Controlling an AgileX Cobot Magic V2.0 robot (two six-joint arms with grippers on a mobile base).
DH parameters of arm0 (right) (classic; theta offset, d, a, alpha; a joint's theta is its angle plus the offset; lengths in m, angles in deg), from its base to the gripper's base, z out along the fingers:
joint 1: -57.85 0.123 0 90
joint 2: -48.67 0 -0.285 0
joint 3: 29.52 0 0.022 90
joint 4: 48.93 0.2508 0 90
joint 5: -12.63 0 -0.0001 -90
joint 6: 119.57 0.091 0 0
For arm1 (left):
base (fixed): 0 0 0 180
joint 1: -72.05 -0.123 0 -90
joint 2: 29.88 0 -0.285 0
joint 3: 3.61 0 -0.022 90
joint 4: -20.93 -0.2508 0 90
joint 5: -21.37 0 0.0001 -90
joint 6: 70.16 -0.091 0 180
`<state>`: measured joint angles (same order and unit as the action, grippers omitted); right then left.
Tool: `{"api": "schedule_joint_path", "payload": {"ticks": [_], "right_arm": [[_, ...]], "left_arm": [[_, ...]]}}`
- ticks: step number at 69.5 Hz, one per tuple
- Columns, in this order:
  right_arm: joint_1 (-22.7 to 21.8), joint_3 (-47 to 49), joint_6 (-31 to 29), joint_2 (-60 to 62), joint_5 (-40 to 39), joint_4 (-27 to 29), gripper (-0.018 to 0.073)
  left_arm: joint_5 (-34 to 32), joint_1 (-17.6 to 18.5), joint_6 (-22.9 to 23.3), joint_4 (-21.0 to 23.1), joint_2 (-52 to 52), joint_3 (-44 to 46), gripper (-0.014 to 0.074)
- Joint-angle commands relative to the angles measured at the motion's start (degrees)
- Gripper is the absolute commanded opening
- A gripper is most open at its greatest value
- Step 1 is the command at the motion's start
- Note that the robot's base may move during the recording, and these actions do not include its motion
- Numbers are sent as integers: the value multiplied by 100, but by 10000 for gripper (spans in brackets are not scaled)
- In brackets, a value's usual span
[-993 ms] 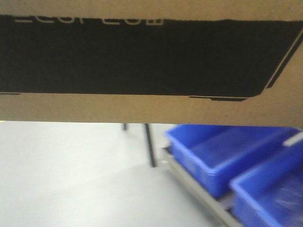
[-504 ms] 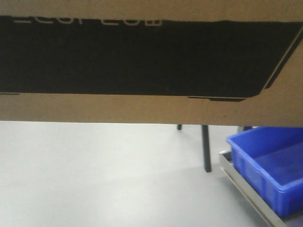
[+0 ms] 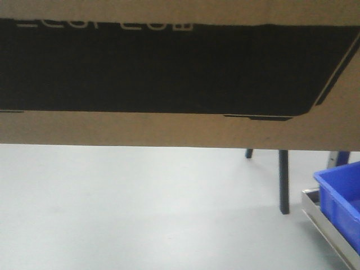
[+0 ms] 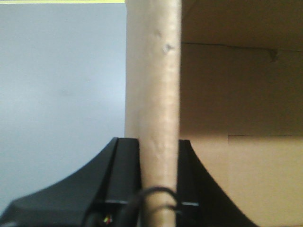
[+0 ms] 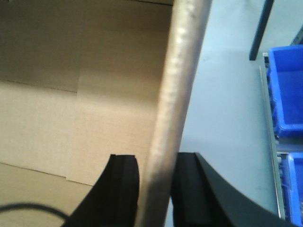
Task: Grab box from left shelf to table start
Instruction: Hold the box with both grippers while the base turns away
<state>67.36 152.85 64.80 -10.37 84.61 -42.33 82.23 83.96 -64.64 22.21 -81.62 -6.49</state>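
**Front view**
- Box (image 3: 169, 73) blocks the whole upper half, edge to edge.
- Below it: bare floor (image 3: 124, 208), open at L + centre.
- R side: dark leg (image 3: 284, 180), w/ 2nd leg (image 3: 248, 153) behind it.
- Bin (image 3: 343, 194) on steel rail (image 3: 329, 228) closes the lower R corner.

**L gripper** (image 4: 158, 156)
- Jaw gap filled by box wall, no slack.
- Floor open outboard; box inside on the other side.

**R gripper** (image 5: 155, 177)
- Gap likewise filled.
- Outboard: open floor strip, then rail, 2 bins, leg at far end.

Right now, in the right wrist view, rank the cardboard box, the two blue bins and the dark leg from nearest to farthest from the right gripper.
1. Cardboard box: its wall is clamped in the right gripper.
2. Lower blue bin, bottom right.
3. Upper blue bin, right.
4. Dark leg, top right.
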Motion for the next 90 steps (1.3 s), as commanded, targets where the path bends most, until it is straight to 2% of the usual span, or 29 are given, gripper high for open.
{"api": "schedule_joint_path", "payload": {"ticks": [1,90], "right_arm": [[-33,197,-97,17,-195,-320,60],[-33,197,-97,17,-195,-320,60]], "left_arm": [[-1009,22,63,348,107,272,-104],[-1009,22,63,358,107,272,-104]]}}
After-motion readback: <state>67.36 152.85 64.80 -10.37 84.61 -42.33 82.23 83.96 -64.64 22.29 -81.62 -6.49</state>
